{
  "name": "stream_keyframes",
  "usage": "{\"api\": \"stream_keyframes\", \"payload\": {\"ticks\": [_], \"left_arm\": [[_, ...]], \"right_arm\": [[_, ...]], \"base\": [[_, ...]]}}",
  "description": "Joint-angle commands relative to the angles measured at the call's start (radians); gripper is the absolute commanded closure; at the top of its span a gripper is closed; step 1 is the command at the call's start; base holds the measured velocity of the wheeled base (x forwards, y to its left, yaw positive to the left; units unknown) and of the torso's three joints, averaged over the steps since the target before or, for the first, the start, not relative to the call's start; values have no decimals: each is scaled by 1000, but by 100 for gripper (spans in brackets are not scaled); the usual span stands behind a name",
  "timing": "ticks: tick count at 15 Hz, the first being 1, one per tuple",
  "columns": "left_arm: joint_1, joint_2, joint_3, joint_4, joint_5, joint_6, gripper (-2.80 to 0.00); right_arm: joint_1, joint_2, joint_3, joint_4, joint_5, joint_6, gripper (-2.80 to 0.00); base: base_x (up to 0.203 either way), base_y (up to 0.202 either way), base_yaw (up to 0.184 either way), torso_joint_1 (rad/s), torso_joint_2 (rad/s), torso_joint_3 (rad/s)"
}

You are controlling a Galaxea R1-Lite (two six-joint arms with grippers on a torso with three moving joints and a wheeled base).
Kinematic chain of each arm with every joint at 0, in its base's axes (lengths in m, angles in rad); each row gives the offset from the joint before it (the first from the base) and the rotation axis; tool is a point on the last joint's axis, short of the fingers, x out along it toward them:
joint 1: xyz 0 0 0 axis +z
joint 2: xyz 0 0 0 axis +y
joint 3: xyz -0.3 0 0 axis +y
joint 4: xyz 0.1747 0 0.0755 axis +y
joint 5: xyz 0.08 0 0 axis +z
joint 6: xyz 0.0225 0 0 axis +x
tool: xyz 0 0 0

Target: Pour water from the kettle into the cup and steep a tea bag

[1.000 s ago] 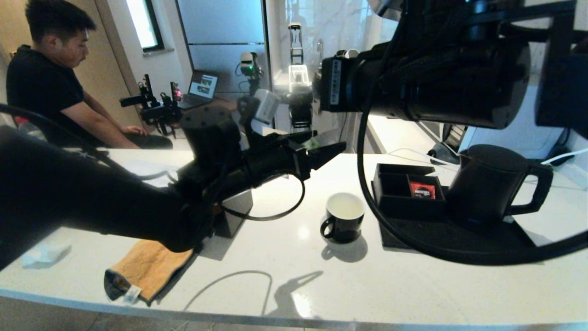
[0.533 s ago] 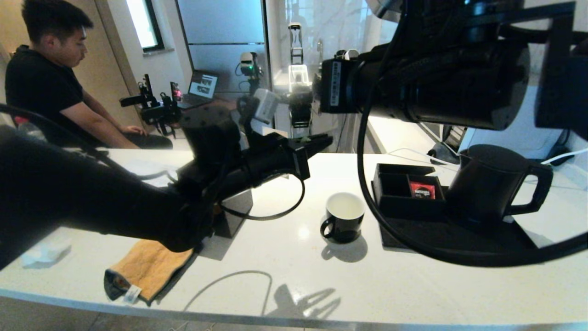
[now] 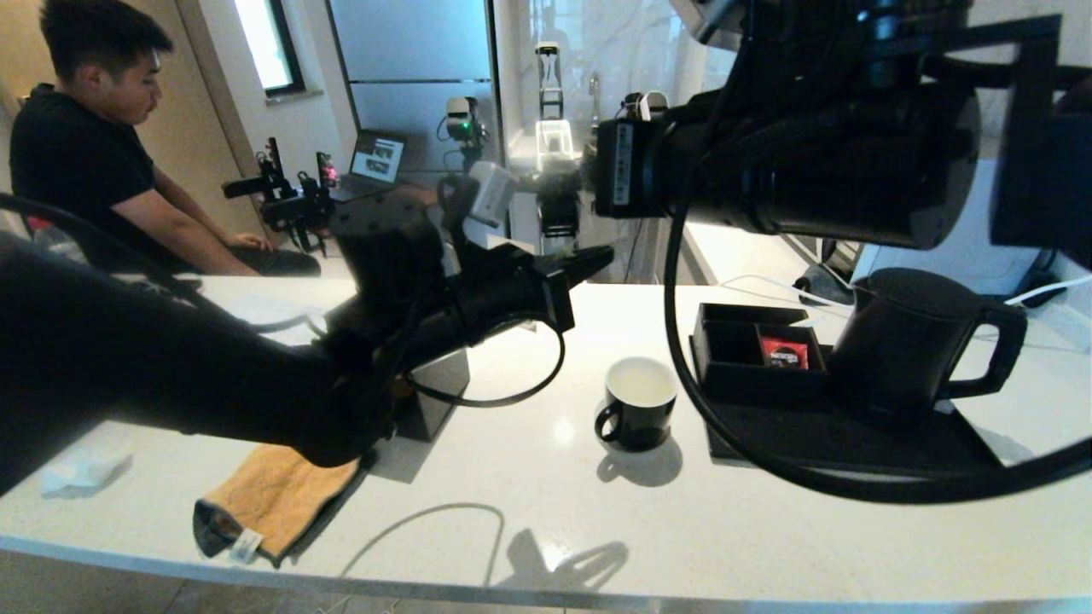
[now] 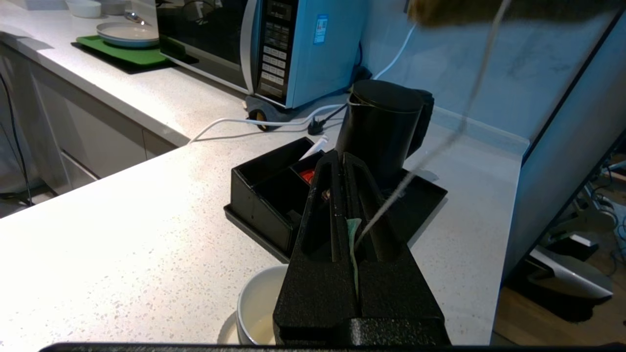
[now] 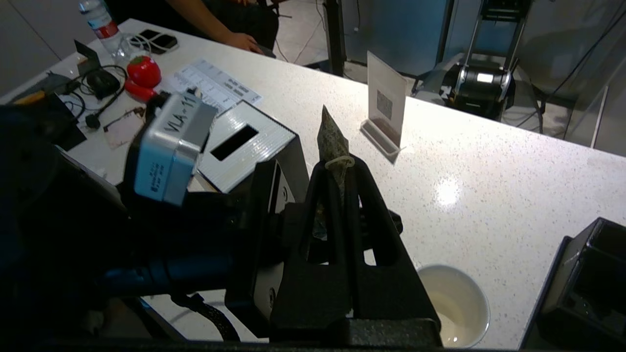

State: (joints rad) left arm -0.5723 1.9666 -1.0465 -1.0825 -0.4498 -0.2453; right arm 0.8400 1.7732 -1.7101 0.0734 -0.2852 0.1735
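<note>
both jaws pinch the tea bag above the cup — white counter open around.

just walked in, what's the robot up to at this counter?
Both arms are handling the tea bag above the counter. The right gripper is shut on the tea bag, and the left gripper is shut on the green tag at the end of its string. The cup stands below them with no bag in it yet. The kettle sits on its black tray, with neither gripper on it.
</note>
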Motion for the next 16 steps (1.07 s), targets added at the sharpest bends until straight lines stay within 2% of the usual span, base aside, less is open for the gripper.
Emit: {"api": "stream_keyframes", "payload": {"ticks": [1,16], "left_arm": [[2,-5,0,-7,-1,-2,0],[-8,-13,29,-6,-4,-2,0]], "right_arm": [[1,-13,33,0,-2,0,0],[-1,-71,315,-170,-3,-1,0]], "base": [[0,0,0,0,0,0],[0,0,0,0,0,0]]}}
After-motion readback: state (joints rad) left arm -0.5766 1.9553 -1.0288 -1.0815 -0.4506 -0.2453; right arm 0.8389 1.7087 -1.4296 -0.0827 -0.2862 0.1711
